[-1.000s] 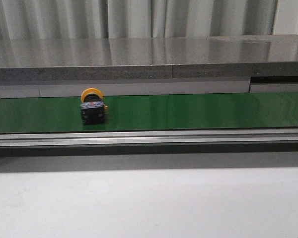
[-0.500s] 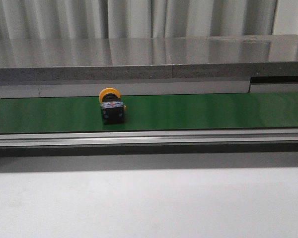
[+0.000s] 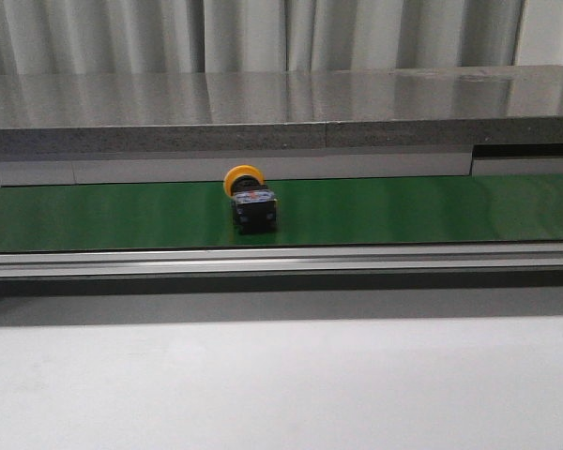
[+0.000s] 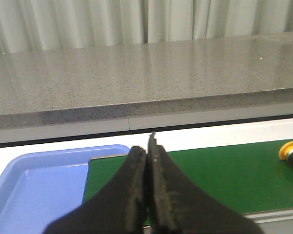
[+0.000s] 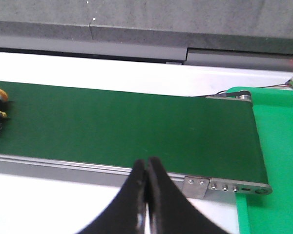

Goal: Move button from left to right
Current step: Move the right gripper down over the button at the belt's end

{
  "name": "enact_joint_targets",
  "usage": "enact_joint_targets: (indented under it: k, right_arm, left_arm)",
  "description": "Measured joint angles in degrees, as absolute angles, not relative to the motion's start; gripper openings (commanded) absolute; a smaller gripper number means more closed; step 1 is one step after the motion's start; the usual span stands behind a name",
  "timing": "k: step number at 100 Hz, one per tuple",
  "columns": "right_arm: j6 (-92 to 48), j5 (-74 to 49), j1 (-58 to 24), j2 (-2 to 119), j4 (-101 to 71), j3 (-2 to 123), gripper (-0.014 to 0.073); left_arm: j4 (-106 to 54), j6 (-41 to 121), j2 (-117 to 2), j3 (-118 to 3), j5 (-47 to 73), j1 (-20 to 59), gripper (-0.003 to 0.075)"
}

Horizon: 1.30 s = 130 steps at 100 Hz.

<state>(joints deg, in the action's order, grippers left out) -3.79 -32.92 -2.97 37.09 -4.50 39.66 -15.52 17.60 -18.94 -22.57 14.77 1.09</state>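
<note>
A long dark-green conveyor belt [image 3: 403, 211] runs left to right across the front view, bounded on its near side by a silver aluminium side rail [image 3: 281, 260]. Behind the belt sits a grey speckled stone-look countertop [image 3: 281, 112] with a glossy, reflective top; pale pleated curtains [image 3: 263, 33] hang behind it. A plain white table surface [image 3: 281, 384] fills the foreground. The left wrist view shows a light-blue plastic tray [image 4: 34, 187] touching the belt's left end. The right wrist view shows a bright-green flat surface [image 5: 276, 161] just past the belt's right end roller, with a small metal bracket [image 5: 198, 185] bearing screws on the rail.
</note>
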Motion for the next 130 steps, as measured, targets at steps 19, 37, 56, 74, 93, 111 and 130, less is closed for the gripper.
enact_joint_targets:
  k: [19,37,56,74,93,111,130]
  right_arm:
    - [-3.8,-39.0,-3.0,44.8,-7.1,46.1,-0.0068]
    - [-3.8,-39.8,-3.0,49.1,-9.5,47.2,-0.0068]
    - [-3.8,-40.7,-3.0,51.2,-9.9,47.2,-0.0063]
    - [-3.8,-41.1,-3.0,51.4,-10.1,47.2,0.0092]
    - [-3.8,-41.1,-3.0,51.4,-10.2,47.3,0.0449]
    - [-3.8,-41.1,-3.0,51.4,-10.4,47.3,0.0534]
    - [-3.8,-40.3,-3.0,51.7,-11.6,47.7,0.0529]
  left_arm:
    - [-15.5,17.6,-18.9,-22.6,14.8,1.1,-0.002]
    - [-15.5,17.6,-18.9,-22.6,14.8,1.1,-0.002]
    - [-15.5,17.6,-18.9,-22.6,14.8,1.1,-0.002]
    - [-15.5,17.6,-18.9,-22.6,14.8,1.1,-0.002]
    - [-15.5,17.6,-18.9,-22.6,14.8,1.1,-0.002]
    - [-15.5,17.6,-18.9,-22.6,14.8,1.1,-0.002]
    - [-15.5,17.6,-18.9,-22.6,14.8,1.1,-0.002]
